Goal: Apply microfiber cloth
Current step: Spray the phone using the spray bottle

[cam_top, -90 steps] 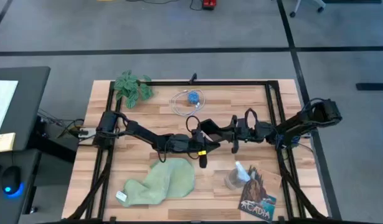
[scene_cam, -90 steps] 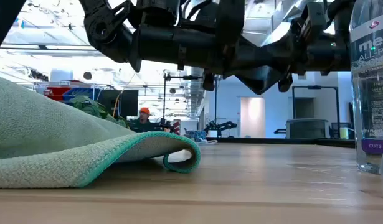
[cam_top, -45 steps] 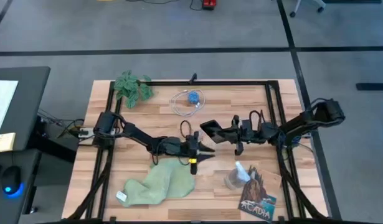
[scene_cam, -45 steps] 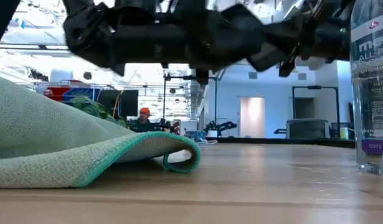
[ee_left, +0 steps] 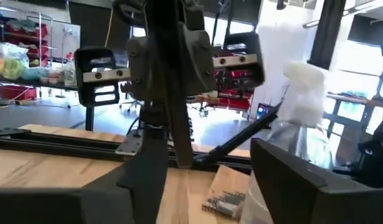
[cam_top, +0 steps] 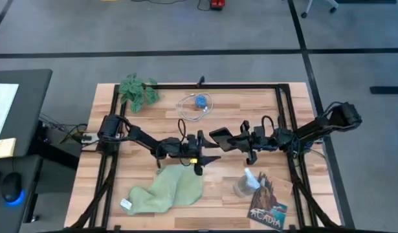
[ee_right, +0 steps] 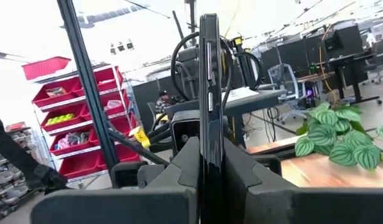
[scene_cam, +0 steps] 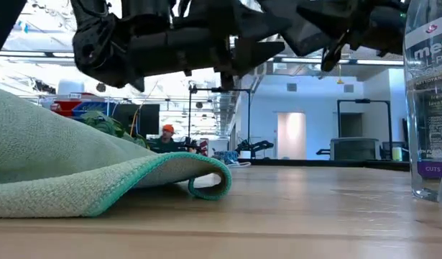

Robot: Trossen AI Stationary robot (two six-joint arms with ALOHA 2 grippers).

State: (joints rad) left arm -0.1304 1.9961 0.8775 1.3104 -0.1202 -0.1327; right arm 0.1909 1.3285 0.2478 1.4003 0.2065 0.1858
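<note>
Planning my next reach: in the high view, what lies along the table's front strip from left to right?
microfiber cloth → spray bottle → booklet. Above this strip, the left gripper is empty and the right gripper holds the black phone.

Even overhead light on my table (cam_top: 263, 103), shadows soft. Low view: bright ceiling glare behind my silhouetted arms, cloth (scene_cam: 77, 173) soft-focus up close. My wrist views: blown-out windows, blurred fingers.
</note>
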